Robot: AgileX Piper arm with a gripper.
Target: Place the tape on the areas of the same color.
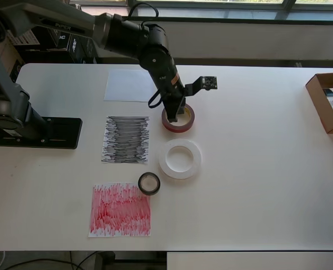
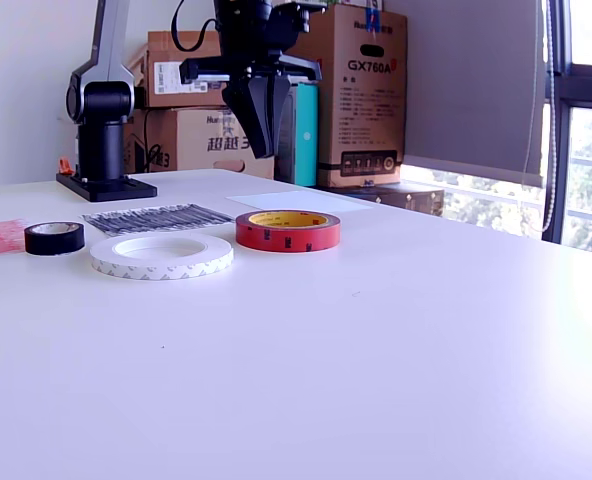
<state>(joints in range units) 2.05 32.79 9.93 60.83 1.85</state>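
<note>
End effector (image 2: 259,140) above, red roll (image 2: 288,231) below

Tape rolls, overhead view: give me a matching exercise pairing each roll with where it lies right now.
Column 1:
1. red tape roll
2. white tape ring
3. black tape roll

Column 2:
A. at the red scribbled sheet's upper right corner
B. directly under the gripper
C. on bare table, right of the black scribbled sheet

Pairs: 1-B, 2-C, 3-A

White table (image 1: 256,185); open cardboard box (image 1: 324,104) at overhead view's right edge.
</note>
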